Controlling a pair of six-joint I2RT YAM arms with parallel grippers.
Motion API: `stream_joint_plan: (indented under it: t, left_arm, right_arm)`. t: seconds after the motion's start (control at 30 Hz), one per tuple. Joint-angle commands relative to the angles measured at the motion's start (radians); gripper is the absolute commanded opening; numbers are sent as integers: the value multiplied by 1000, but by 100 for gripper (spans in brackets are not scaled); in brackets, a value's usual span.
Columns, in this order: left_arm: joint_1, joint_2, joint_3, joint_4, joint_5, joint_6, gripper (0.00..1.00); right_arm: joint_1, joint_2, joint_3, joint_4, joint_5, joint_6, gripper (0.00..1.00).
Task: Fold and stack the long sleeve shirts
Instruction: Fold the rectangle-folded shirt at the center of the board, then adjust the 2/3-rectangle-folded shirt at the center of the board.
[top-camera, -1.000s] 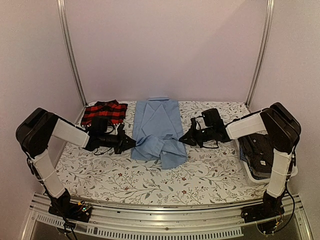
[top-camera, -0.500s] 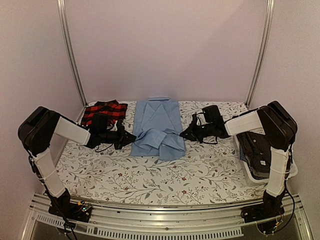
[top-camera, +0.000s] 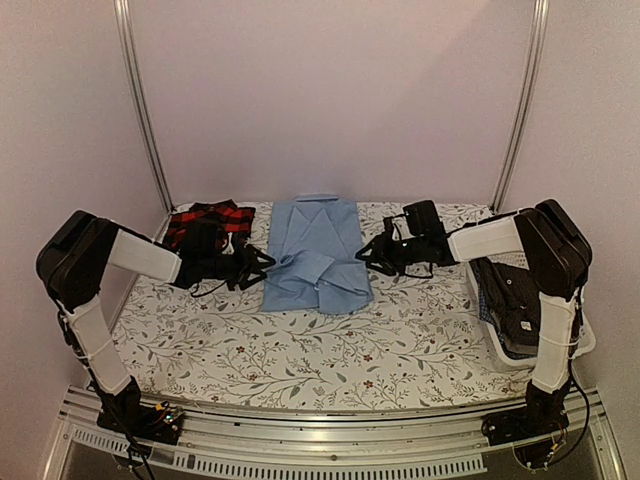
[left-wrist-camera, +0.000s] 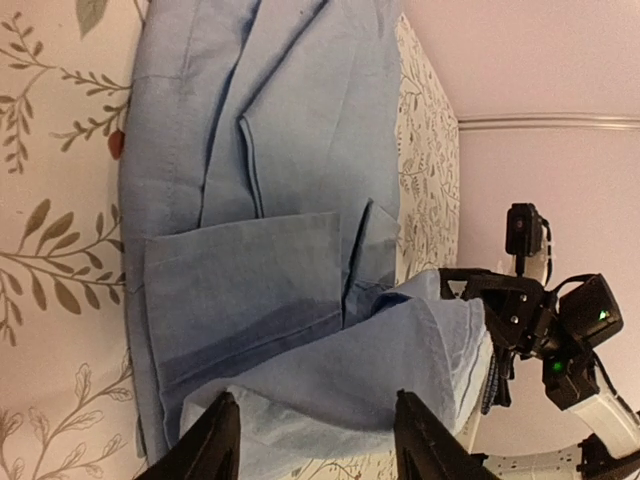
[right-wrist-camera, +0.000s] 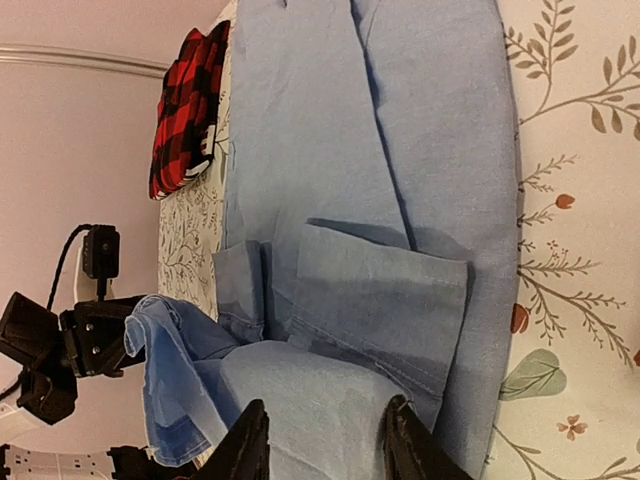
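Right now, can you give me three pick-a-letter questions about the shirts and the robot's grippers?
1. Where on the table is the plaid shirt? A) near right corner B) far left corner C) centre
2. What colour is the middle shirt? A) light blue B) green C) yellow
3. Its near edge is: A) lying flat B) being let go by the left gripper and right gripper C) hanging off

B: it lies far back on the left. A: it is plainly light blue. B: each gripper is letting go of a raised corner.
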Motion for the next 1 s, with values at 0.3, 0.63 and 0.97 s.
stream_joint_plan:
  t: [0.3,0.63,0.97]
  left_arm:
    - [22,-114,69,-173,-54,203,65]
    - [20,-50,168,-314,-95,324,60]
    - [20,163,435,-476,-188,461,53]
  right_arm:
    - [8,-114,-43,-167,76,-194,54]
    - [117,-201,-97,-233,197,-322,55]
    - [177,-219,-101,-292,330,-365,58]
